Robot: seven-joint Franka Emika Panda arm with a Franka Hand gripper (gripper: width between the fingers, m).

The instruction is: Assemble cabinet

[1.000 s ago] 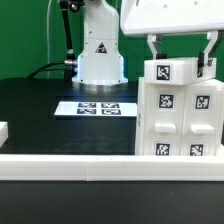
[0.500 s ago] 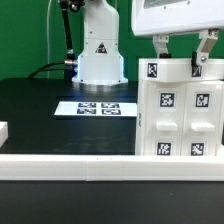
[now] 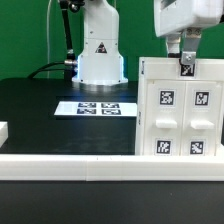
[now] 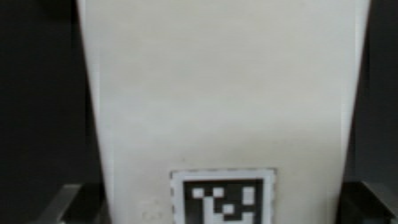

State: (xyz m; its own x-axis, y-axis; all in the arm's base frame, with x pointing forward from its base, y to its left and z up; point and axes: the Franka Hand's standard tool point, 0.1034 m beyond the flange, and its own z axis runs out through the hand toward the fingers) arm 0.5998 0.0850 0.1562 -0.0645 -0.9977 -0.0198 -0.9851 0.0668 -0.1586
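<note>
The cabinet (image 3: 180,122) is a tall white box at the exterior view's right. Its front face carries two tall door panels, each with two tags. My gripper (image 3: 187,70) comes straight down onto its top edge and is seen edge-on, with a small tag just below the fingertips. In the wrist view a long white face of the cabinet (image 4: 214,90) fills the gap between my dark fingers (image 4: 71,203), with a tag down at the fingertips, where my gripper (image 4: 221,205) is centred. The jaws stand against both sides of this white part, shut on it.
The marker board (image 3: 98,108) lies flat on the black table in front of the robot base (image 3: 100,55). A white rail (image 3: 70,165) runs along the front edge. A small white block (image 3: 3,130) sits at the exterior view's far left.
My gripper has turned about its vertical axis from broadside to edge-on. The small tag at the cabinet's top is still at the exterior view's right.
</note>
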